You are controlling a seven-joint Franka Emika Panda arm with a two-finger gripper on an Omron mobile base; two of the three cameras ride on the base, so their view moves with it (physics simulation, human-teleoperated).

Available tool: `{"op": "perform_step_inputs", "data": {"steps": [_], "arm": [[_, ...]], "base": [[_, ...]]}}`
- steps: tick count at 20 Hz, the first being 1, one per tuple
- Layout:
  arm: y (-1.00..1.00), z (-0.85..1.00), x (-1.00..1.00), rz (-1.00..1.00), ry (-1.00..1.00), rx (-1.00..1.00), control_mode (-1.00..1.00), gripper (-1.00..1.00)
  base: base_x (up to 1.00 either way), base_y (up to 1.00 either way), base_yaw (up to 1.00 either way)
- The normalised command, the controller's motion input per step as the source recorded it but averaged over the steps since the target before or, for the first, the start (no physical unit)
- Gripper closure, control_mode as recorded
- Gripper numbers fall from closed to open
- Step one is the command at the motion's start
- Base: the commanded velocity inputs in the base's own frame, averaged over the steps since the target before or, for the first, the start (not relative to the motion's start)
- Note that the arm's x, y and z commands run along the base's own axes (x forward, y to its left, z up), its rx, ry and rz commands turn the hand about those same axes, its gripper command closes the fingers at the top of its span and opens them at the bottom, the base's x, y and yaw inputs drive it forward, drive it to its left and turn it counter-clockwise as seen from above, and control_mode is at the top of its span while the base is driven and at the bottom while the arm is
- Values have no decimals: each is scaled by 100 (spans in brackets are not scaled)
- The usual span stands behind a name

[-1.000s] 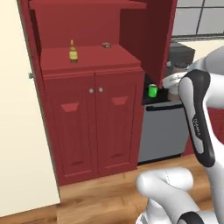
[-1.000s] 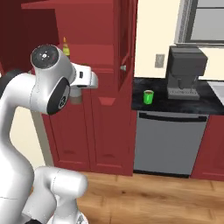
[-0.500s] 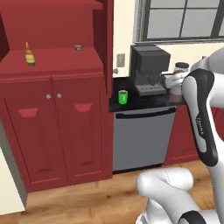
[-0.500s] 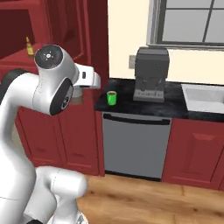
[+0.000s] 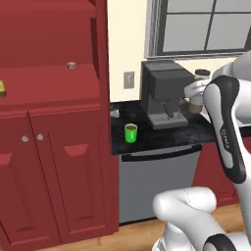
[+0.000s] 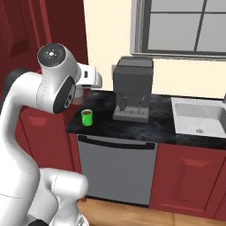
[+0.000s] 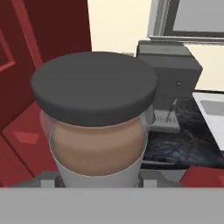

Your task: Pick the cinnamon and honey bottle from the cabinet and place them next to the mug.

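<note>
Pincer clamped on cinnamon (image 7: 97,127), in front of black counter; mug (image 5: 130,133) near front edge, open counter around.

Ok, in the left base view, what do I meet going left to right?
Honey bottle → pinkish lump → wall outlet → mug → coffee machine → cinnamon, held in the pincer.

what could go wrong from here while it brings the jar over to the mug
1. The brown cylindrical spice jar with a grey cap is carried high; a slip from the tool would drop it.
2. The small green mug stands near the black counter's front edge, easily knocked.
3. The grey coffee machine crowds the approach.
</note>
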Motion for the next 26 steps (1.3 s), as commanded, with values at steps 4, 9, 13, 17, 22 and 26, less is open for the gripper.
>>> {"op": "perform_step_inputs", "data": {"steps": [4, 9, 13, 17, 22, 26], "arm": [[0, 0, 0, 0, 0, 0, 100, 100], [0, 0, 0, 0, 0, 0, 100, 100], [0, 0, 0, 0, 0, 0, 100, 100], [0, 0, 0, 0, 0, 0, 100, 100], [0, 0, 0, 0, 0, 0, 100, 100], [0, 0, 0, 0, 0, 0, 100, 100]], "base": [[63, -4, 0], [41, -32, 3], [58, -22, 4], [71, -13, 1], [5, 0, 0], [0, 0, 0]]}}
